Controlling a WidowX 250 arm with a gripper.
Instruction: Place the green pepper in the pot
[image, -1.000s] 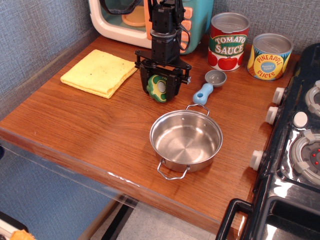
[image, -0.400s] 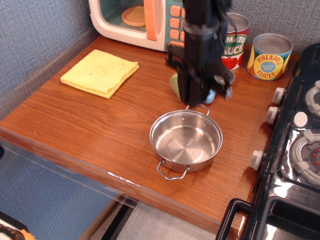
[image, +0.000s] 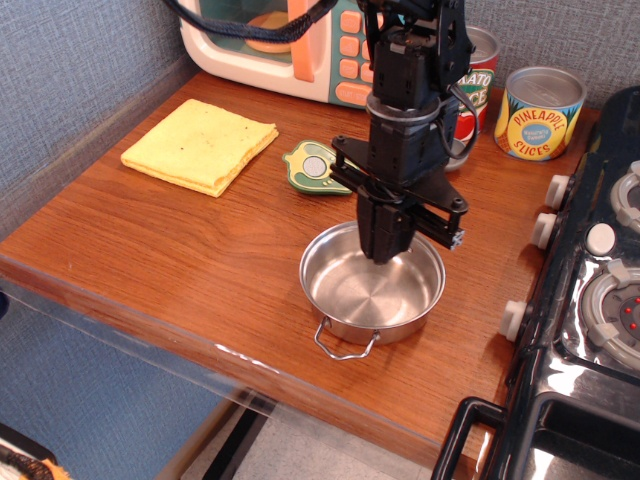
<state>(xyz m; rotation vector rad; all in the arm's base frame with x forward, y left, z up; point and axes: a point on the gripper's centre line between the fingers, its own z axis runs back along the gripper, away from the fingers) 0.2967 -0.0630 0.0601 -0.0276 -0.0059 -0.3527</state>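
Note:
The green pepper (image: 312, 167) lies on the wooden counter with its flat cut face up, yellow rim and whitish centre showing, left of the arm and behind the pot. The shiny steel pot (image: 335, 300) stands near the counter's front edge and holds nothing but my fingers. My gripper (image: 385, 250) hangs straight down into the pot. Its dark fingers (image: 378, 232) stand close together in the middle of the rail with nothing between them. The pepper is well apart from the gripper.
A yellow cloth (image: 200, 143) lies at the left. A toy microwave (image: 270, 40) stands at the back. The tomato sauce can (image: 478, 70), partly behind the arm, and the pineapple can (image: 539, 112) stand at the back right. A black stove (image: 600, 290) borders the right side.
The gripper was open around the pepper at the back of the counter, then rose and moved forward and right into the pot. The pepper is out of its grasp and lies on the counter behind the pot.

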